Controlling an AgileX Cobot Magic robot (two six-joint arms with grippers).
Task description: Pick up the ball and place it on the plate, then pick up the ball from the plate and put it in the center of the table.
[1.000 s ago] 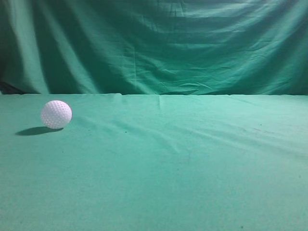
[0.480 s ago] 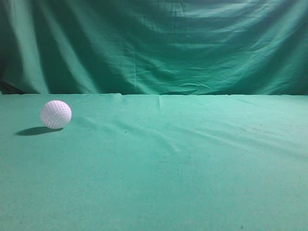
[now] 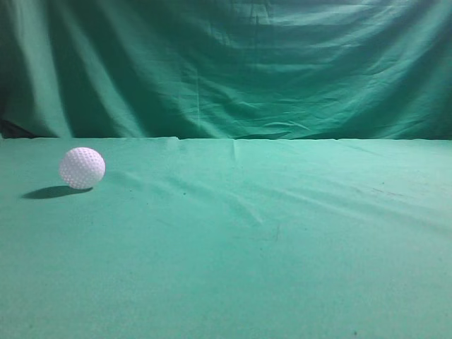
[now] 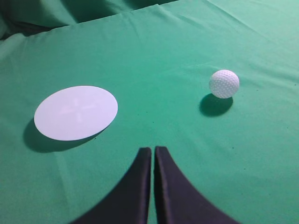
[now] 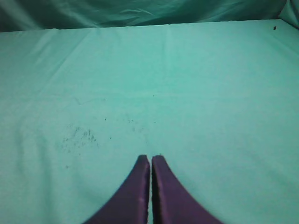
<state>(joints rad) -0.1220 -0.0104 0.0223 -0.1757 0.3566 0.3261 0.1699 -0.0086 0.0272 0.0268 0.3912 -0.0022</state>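
Observation:
The white dimpled ball (image 3: 82,167) rests on the green table (image 3: 247,247) at the left of the exterior view. It also shows in the left wrist view (image 4: 224,83), ahead and to the right of my left gripper (image 4: 153,149), which is shut, empty and well short of it. A flat white round plate (image 4: 75,112) lies on the cloth to the left of that gripper. My right gripper (image 5: 151,157) is shut and empty over bare cloth. Neither gripper nor the plate shows in the exterior view.
A draped green cloth backdrop (image 3: 226,63) hangs behind the table's far edge. Small dark specks (image 5: 79,137) mark the cloth ahead of the right gripper.

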